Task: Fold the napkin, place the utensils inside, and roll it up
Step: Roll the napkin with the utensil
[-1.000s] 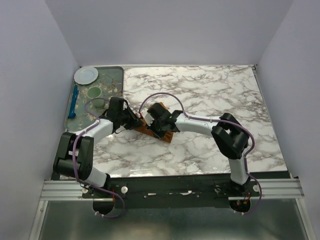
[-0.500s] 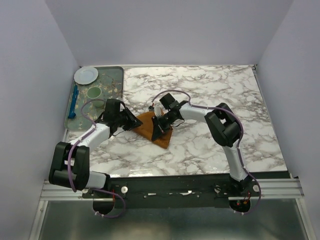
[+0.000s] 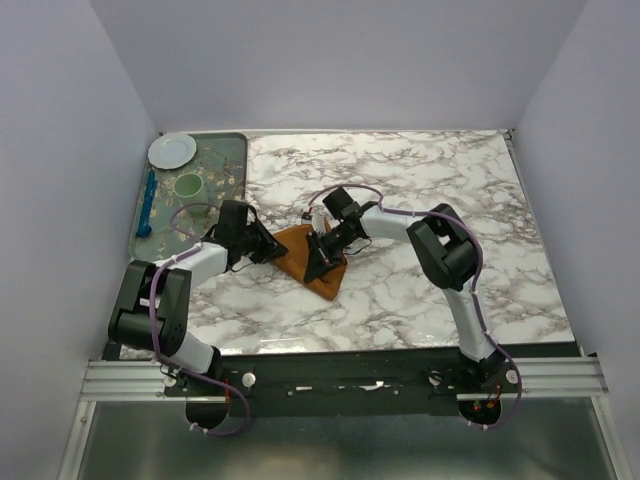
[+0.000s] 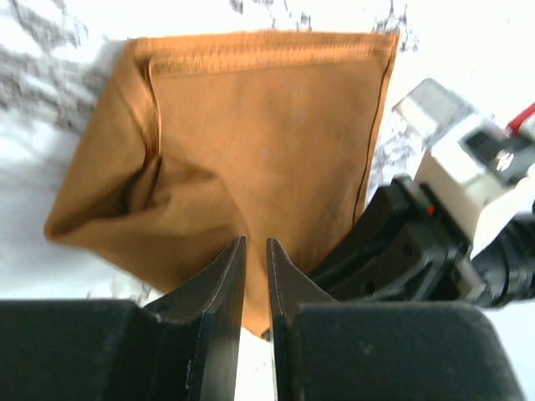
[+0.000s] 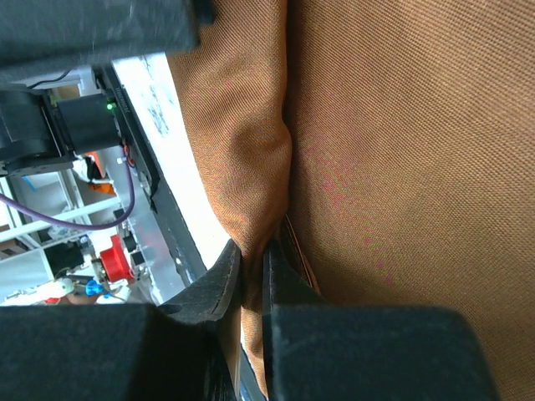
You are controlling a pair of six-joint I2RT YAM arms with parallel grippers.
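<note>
The rust-orange napkin lies folded on the marble, roughly triangular, between both arms. In the left wrist view the napkin lies mostly flat with a hemmed far edge and a crumple at its left. My left gripper is shut to a thin slit just over the napkin's left corner. My right gripper is shut on a raised fold of the napkin. Its black body also shows in the left wrist view.
A dark tray stands at the back left with a white plate, a pale green cup and a blue utensil. The marble table top stretches to the right and back. Grey walls close in the sides.
The napkin went from a narrow bunched strip under both grippers to a wider spread triangle. My right gripper stayed nearly in place. My left gripper shifted slightly right.
</note>
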